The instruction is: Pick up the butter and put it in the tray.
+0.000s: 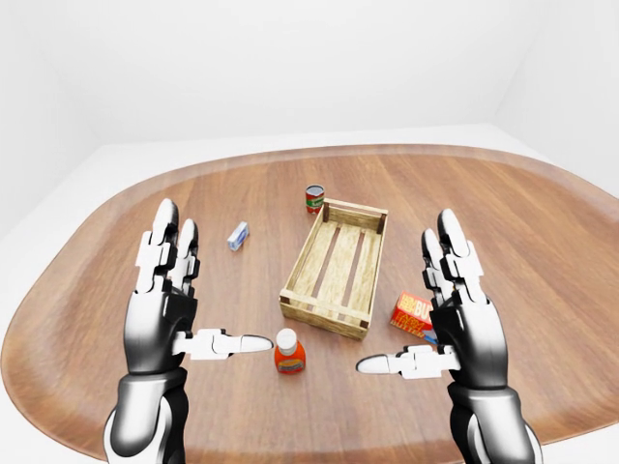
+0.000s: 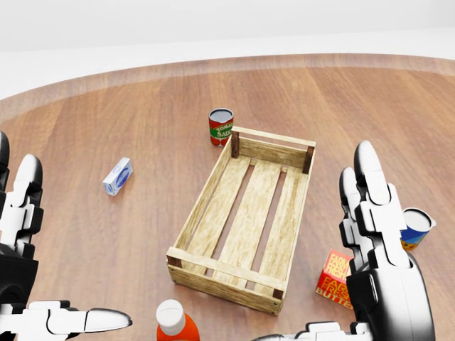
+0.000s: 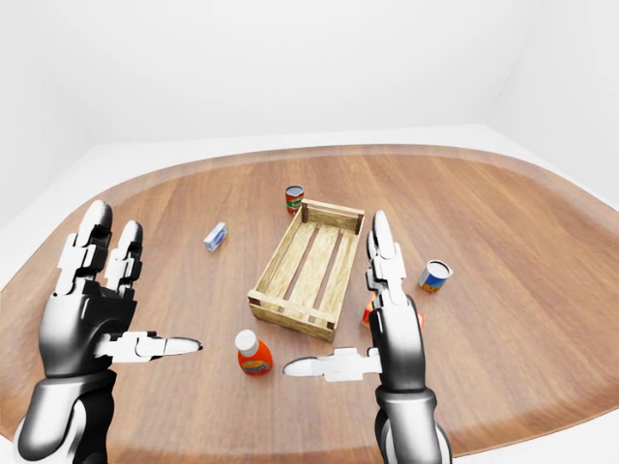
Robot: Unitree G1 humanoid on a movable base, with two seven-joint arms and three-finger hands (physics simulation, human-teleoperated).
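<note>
— While both hands are raised with fingers spread wide and empty, where does the butter (image 2: 117,176) lie?

— It lies on the bench (image 1: 542,222), close to the tray's (image 2: 213,204) right side, by its near right corner, partly hidden by the right hand in the head view.

— Which hand is nearer?

— I judge the right hand; the butter is beyond it and a little to its left. The left hand is on the tray's other side.
</note>
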